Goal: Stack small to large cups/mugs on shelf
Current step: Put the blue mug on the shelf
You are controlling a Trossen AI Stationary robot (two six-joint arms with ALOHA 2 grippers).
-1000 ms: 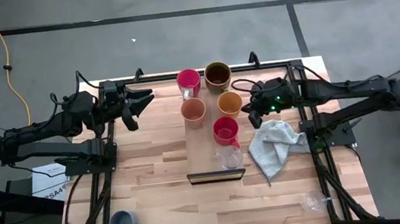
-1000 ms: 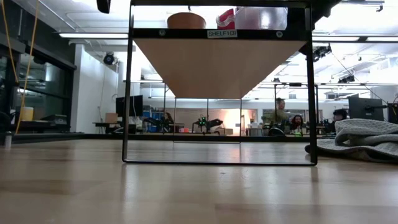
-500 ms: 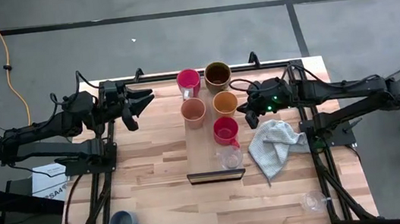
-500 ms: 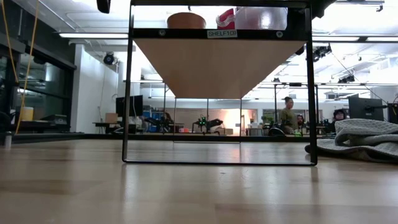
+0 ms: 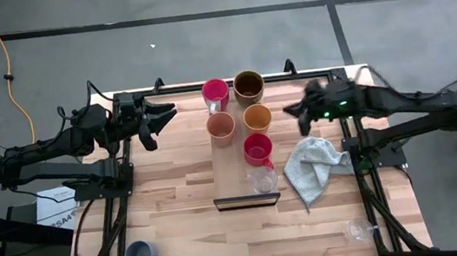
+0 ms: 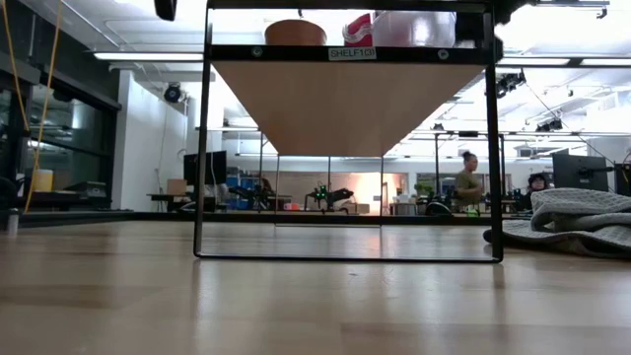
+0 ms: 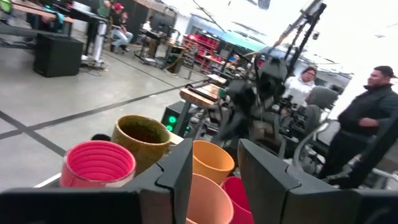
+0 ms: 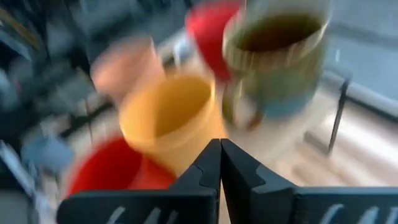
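Observation:
The shelf [image 5: 234,175] stands in the middle of the table. On it are two red mugs [image 5: 215,90] [image 5: 257,149], an olive-brown cup [image 5: 248,84], two orange cups [image 5: 221,127] [image 5: 259,117] and a clear glass [image 5: 262,180]. A blue mug [image 5: 142,255] stands on the table near the left front corner. A second clear glass [image 5: 356,231] stands near the right front corner. My left gripper [image 5: 160,121] is open and empty, left of the shelf's far end. My right gripper [image 5: 300,117] is shut and empty, right of the orange cup; in its wrist view [image 8: 219,168] the cups are blurred.
A pale grey cloth [image 5: 312,168] lies crumpled on the table right of the shelf, below my right gripper. In the low view the shelf board [image 6: 345,54] stands high on thin black legs, with cups on top. People show in the room behind the table.
My right gripper has drawn back from beside the orange cup, going toward the table's right and far edges. It stays shut. The right-hand orange cup has shifted a little to the left; the other cups on the shelf have kept their places.

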